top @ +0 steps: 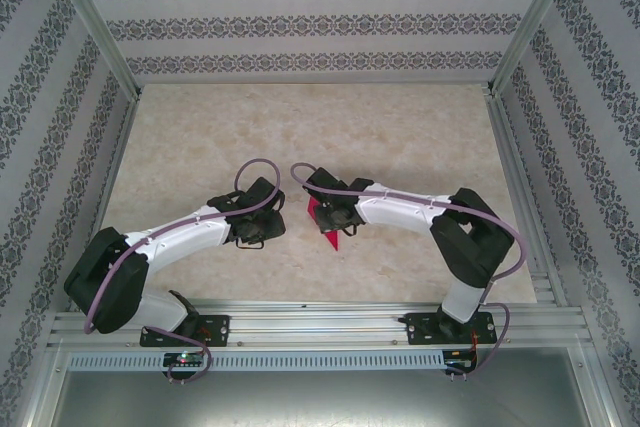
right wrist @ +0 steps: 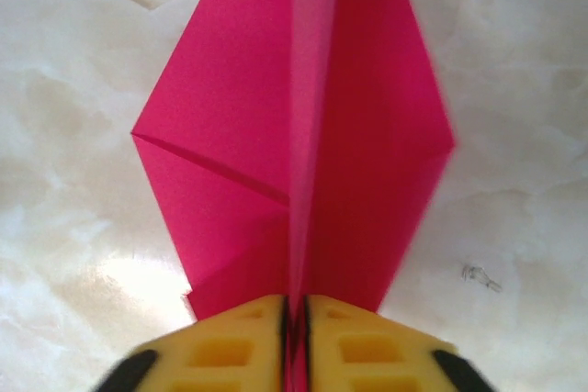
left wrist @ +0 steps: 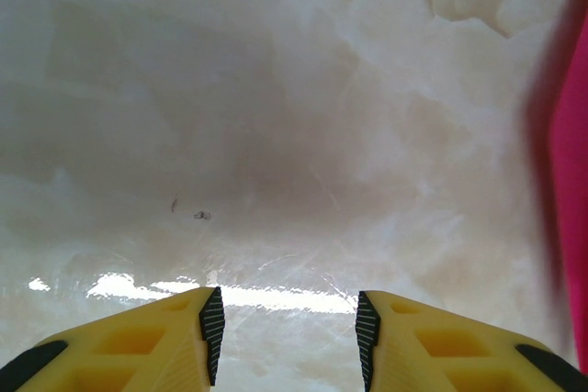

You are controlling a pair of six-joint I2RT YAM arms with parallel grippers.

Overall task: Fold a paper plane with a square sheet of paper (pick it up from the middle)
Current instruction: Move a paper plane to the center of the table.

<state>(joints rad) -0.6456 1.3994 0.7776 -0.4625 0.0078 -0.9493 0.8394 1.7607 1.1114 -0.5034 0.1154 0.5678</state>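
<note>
The square sheet of paper is folded into a magenta-pink paper plane [right wrist: 367,135] with a raised centre crease and wings spread to both sides. My right gripper [right wrist: 294,314] is shut on that crease at the near end, and the plane's body stretches away over the marble table. From above, the paper plane [top: 331,240] pokes out beneath the right gripper [top: 335,215], its point toward the arm bases. My left gripper [left wrist: 288,328] stands open over bare table with nothing between its fingers. The plane's pink edge [left wrist: 571,181] shows just to its right. Seen from above, the left gripper [top: 260,229] sits close to the plane's left.
The beige marble table [top: 300,127] is enclosed by patterned walls and aluminium posts at the back and sides. An aluminium rail [top: 320,322] holding both arm bases runs along the near edge. A small dark mark [left wrist: 200,216] lies on the table ahead of the left gripper.
</note>
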